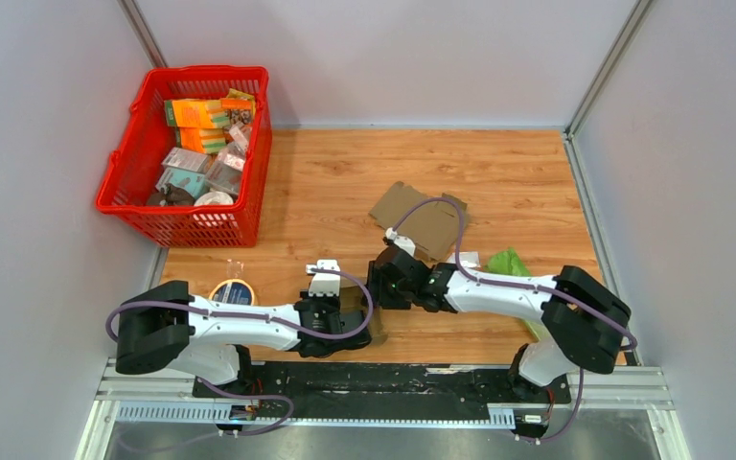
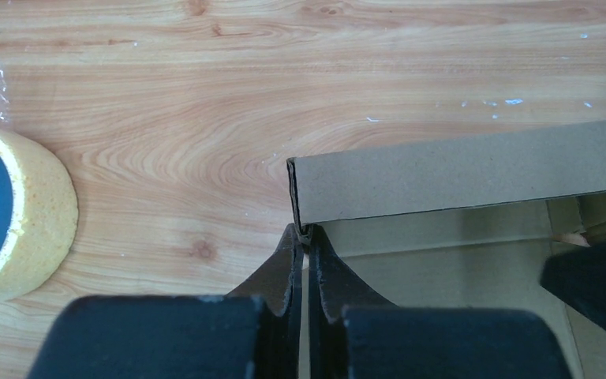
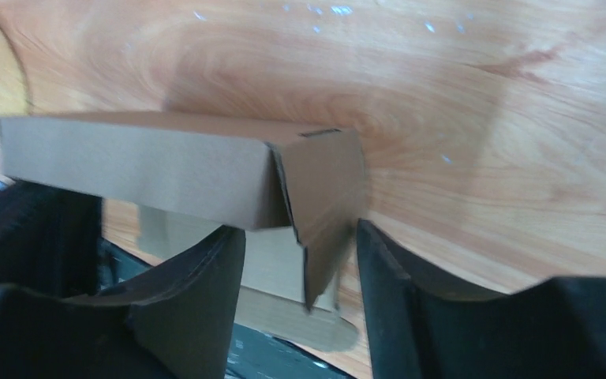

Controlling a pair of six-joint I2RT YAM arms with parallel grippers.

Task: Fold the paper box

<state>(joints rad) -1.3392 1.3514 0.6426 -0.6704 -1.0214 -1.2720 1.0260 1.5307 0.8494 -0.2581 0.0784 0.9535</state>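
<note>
Jaws on my left gripper [image 2: 304, 237] are pressed together, pinching a corner of the paper box [image 2: 458, 170] at the near edge of the table [image 1: 345, 182], my right gripper [image 3: 300, 237] straddles its end flap with jaws spread, and farther back lie 1 flat cardboard sheet [image 1: 422, 218] and 1 red basket [image 1: 201, 228].

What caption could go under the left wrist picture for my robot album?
Left gripper pinching a corner of the half-folded paper box on the wooden table, a round yellow disc nearby.

Both arms reach inward, meeting low at centre frame. Left hand [image 2: 304, 235] pinches the box [image 2: 458, 170] edge; right hand [image 3: 300, 253] fingers stand apart.
</note>
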